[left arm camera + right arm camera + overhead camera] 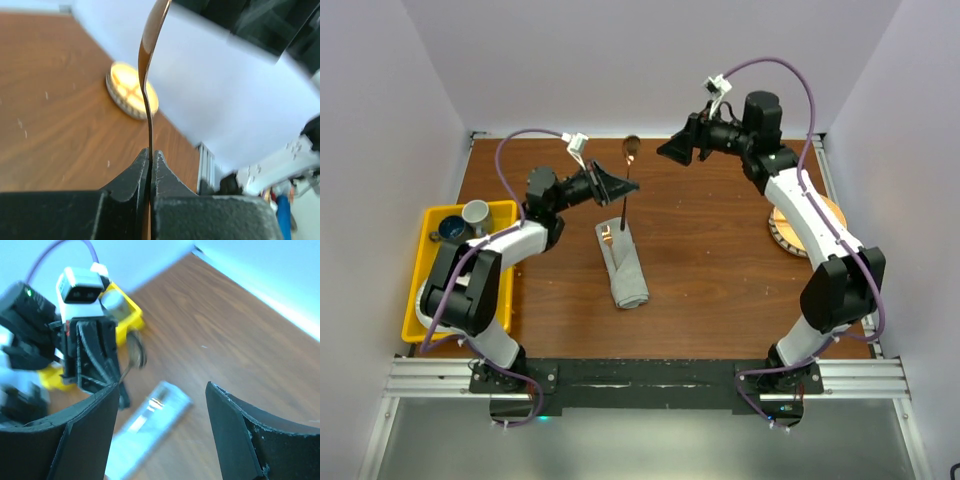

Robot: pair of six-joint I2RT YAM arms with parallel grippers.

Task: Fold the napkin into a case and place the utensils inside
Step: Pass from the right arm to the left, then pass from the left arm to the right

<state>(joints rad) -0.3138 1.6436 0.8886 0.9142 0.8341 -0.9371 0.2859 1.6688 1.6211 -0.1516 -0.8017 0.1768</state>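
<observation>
The napkin is already folded. It lies as a narrow grey case (625,270) in the middle of the table (720,290), with its long side running away from the arms. So the step in hand is, in my judgement, to pass the spoon (630,152) from the left hand to the right.

The left fingers (134,177) are pressed together on the thin handle of the spoon and carry it alone. The bowl is at the far end, away from these fingers. In the top view the lower end of the handle stands over the far end of the case. I cannot tell whether the tip is inside the fold or only above it. The right fingers (87,432) stand wide apart and hold nothing. They hang near the bowl of the spoon without touching it.

The next move calls for the right fingers to close on the spoon and the left ones to let it go. The cloth is soft and may shift under a later push.
</observation>
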